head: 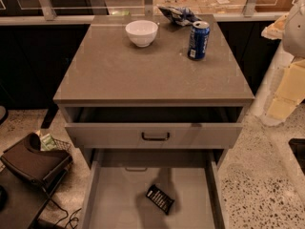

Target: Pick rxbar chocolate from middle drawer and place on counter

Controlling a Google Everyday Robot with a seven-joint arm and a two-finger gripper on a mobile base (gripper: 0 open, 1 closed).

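The rxbar chocolate [160, 199] lies flat on the floor of the middle drawer [101, 194]. The drawer is pulled out below the counter's [143, 75] near edge. The bar sits about under the middle of that edge, turned at a slant and clear of both drawer walls.

The gripper [287, 92] hangs off the counter's right edge, just past the near right corner and above the speckled floor, well apart from the bar. It stands fully open; the bar is not in it.

The bar looks light and thin, firm inside a slick wrapper, so it will likely slide on the smooth grey floor rather than resist. A grip across the short width, at mid-length and squared to the slant, seems safest. Pinching the crimped ends would probably let it droop or slip.

Free space for setting it down is the near half of the counter. The white bowl [141, 32] sits by the far edge, the blue soda can [198, 40] toward the far right corner, and the snack bag [178, 15] on the far edge.
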